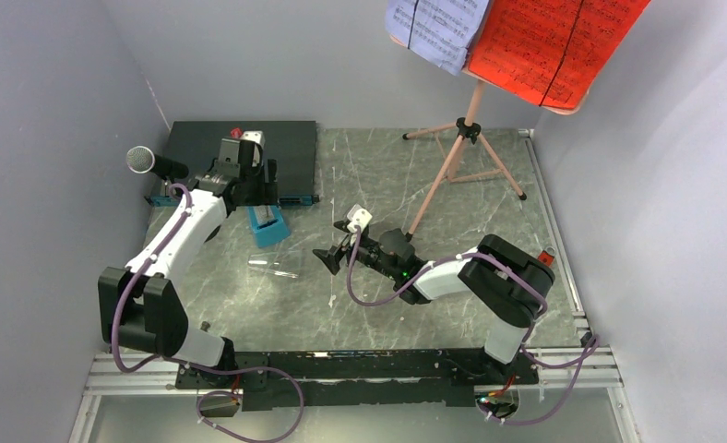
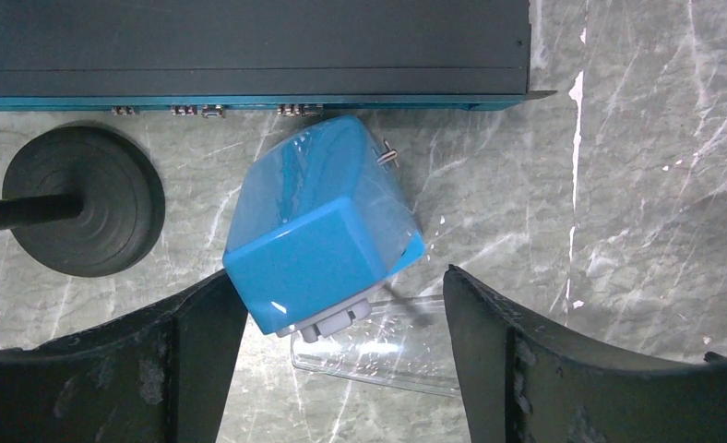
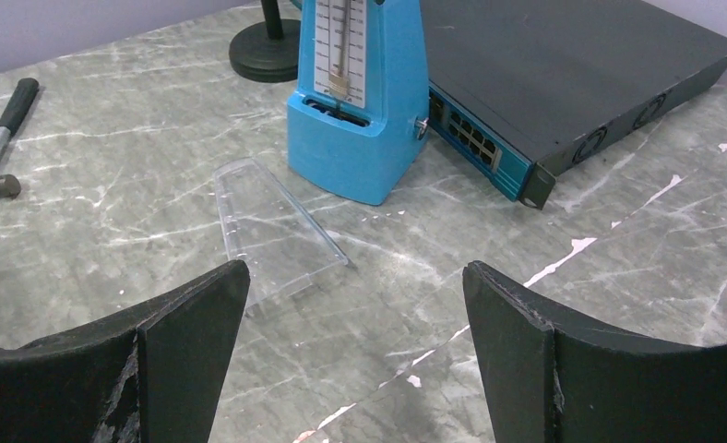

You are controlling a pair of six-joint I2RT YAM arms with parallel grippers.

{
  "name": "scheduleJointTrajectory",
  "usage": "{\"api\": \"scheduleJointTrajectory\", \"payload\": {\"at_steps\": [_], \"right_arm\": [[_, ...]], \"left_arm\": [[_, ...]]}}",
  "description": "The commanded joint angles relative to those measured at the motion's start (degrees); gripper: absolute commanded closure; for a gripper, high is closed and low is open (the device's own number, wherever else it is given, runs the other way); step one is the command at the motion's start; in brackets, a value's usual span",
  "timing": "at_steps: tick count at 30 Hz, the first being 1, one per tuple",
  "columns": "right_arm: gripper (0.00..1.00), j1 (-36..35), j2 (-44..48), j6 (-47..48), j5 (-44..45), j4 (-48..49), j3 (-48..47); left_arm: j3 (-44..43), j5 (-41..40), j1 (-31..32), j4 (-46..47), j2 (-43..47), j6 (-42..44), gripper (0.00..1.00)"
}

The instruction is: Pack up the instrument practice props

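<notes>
The blue metronome (image 1: 268, 224) stands beside the black box, with its clear cover (image 1: 274, 266) lying flat in front of it. My left gripper (image 1: 252, 189) hangs open above the metronome (image 2: 318, 231), touching nothing, fingers either side of its top. My right gripper (image 1: 327, 258) is open and empty, low over the table, facing the metronome (image 3: 360, 120) and the cover (image 3: 272, 226). The microphone (image 1: 140, 159) stands at the left, with its round base (image 2: 83, 198) next to the metronome. The pink music stand (image 1: 461, 138) holds the lavender sheet (image 1: 438, 28) and the red sheet (image 1: 558, 41).
The large black electronics box (image 1: 286, 148) lies at the back left, close behind the metronome (image 2: 249, 41). A metal tool with a black handle (image 3: 0, 138) lies on the table left of the cover. Grey walls close in three sides.
</notes>
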State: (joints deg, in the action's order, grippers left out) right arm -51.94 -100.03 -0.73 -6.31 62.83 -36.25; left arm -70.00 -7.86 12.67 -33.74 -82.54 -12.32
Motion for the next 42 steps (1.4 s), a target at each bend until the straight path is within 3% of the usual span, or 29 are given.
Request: {"api": "scheduleJointTrajectory", "payload": {"at_steps": [1,16,23,30,36,42], "right_arm": [[0.09,0.1,1.08,-1.25,-1.43,3.72,-0.25],[0.08,-0.1,2.06,-2.98,-3.09,4.52,0.7],[0.01,-0.69,4.32,-2.9,-2.48,4.57,2.94],[0.0,-1.6,8.47,-2.3,0.76,4.23,6.78],[0.0,-2.35,13.48,-3.05,4.71,3.79,11.33],[0.0,-3.37,20.86,-5.07,11.12,2.26,17.31]], "left_arm": [[-0.11,-0.7,-0.1,1.28,-0.68,0.27,0.2],[-0.81,-1.06,-0.01,1.25,-3.61,1.11,0.2],[-0.57,0.26,1.67,0.25,-2.45,1.83,0.37],[-0.4,1.9,8.08,-3.45,0.39,0.32,0.62],[0.1,1.23,15.34,-4.05,3.04,-2.86,0.66],[-1.07,-2.02,25.56,-3.23,-0.76,-4.06,0.68]]}}
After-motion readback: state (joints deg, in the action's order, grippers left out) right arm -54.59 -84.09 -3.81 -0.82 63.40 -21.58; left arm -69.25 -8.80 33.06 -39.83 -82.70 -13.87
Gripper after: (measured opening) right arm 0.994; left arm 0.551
